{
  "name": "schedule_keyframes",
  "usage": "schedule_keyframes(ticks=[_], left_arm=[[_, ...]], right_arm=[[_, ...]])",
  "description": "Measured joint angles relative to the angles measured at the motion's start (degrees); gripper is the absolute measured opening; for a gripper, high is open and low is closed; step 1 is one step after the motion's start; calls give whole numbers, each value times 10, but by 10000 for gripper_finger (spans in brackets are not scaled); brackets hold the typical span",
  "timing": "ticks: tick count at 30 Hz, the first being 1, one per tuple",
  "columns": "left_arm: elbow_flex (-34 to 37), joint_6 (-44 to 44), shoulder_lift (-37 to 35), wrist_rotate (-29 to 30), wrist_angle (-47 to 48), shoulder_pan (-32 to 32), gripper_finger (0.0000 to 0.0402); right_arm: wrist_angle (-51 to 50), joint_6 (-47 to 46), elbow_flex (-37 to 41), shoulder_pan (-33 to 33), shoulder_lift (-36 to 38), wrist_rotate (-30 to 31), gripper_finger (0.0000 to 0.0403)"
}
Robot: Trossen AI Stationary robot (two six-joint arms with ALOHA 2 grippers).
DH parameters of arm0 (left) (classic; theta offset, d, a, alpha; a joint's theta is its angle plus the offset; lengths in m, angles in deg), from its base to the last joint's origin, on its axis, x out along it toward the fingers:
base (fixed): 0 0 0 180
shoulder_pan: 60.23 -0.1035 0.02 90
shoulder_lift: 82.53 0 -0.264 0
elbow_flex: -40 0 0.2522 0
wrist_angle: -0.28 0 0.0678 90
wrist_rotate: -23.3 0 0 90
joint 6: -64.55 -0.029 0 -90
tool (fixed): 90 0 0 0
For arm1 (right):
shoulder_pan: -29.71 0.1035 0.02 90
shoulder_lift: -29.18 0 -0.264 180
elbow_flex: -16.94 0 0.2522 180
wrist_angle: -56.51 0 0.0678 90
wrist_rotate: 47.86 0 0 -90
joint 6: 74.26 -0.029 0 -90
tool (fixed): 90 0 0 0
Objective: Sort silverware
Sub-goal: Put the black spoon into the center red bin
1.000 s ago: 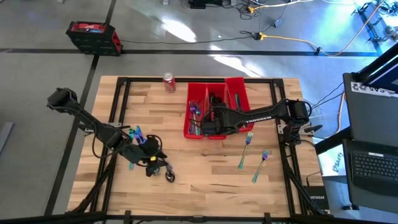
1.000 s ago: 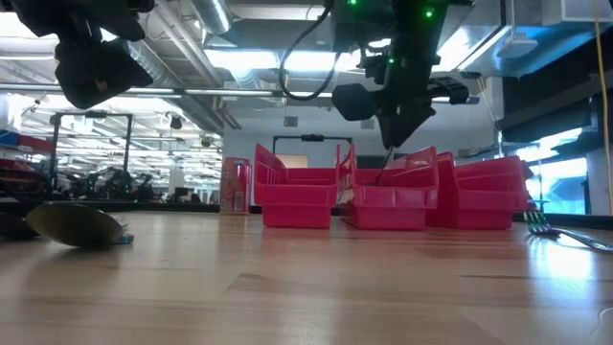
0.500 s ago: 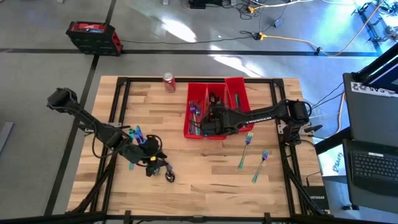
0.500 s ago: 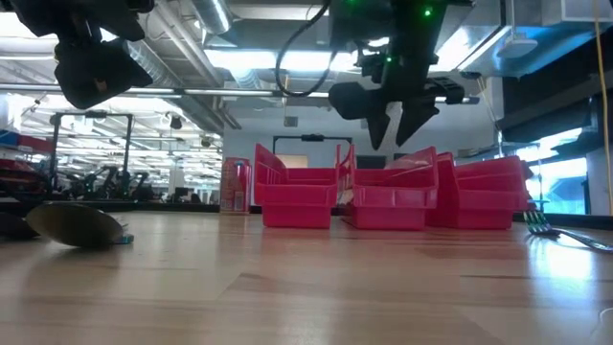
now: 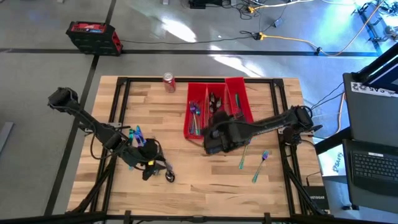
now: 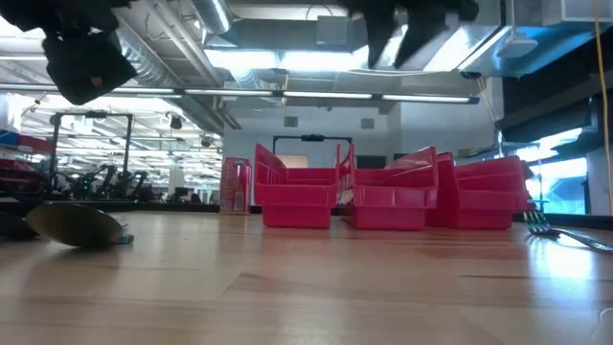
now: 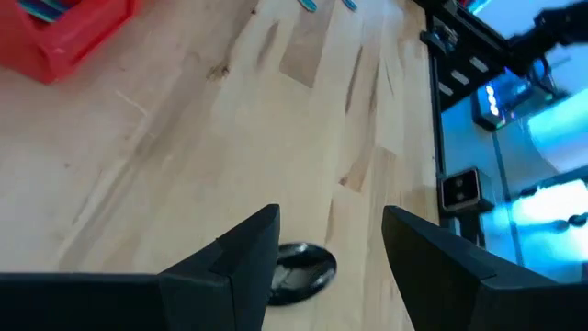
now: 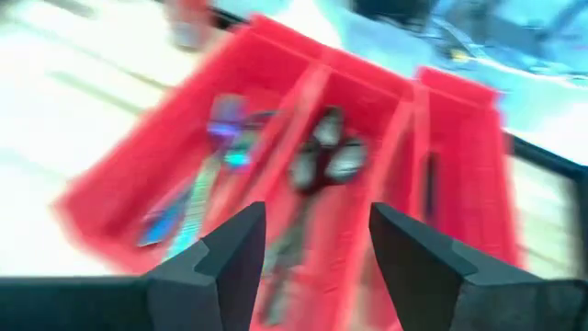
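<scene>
With a drop into the bins (image 5: 217, 107) apparently done, the right gripper (image 8: 312, 248) was seen open and empty at frame centre, spoons at lower left judged next; the left gripper (image 7: 329, 253) was held open over a spoon (image 7: 301, 272).

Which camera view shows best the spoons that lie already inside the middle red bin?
The right wrist view: the spoons lie in the middle bin, seen between the open right gripper fingers. The high view shows them small. The low view shows only bin walls; the left wrist view misses them.
</scene>
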Motion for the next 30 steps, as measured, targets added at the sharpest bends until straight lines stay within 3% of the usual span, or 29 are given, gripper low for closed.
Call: schedule_keyframes(ticks=[5,11,22,30], left_arm=[[0,-21,1,-2,36,19,182],[0,-15,17,-10,72,30,182],[0,79,60,-11,101,89,181],[0,195,60,71,177,148,148]], right_arm=[[195,103,10,66,-2,-10,182],[450,244,39,98,-45,-75,182],[542,247,40,72,-109,-166,182],[601,302,40,69,-111,-162,182]])
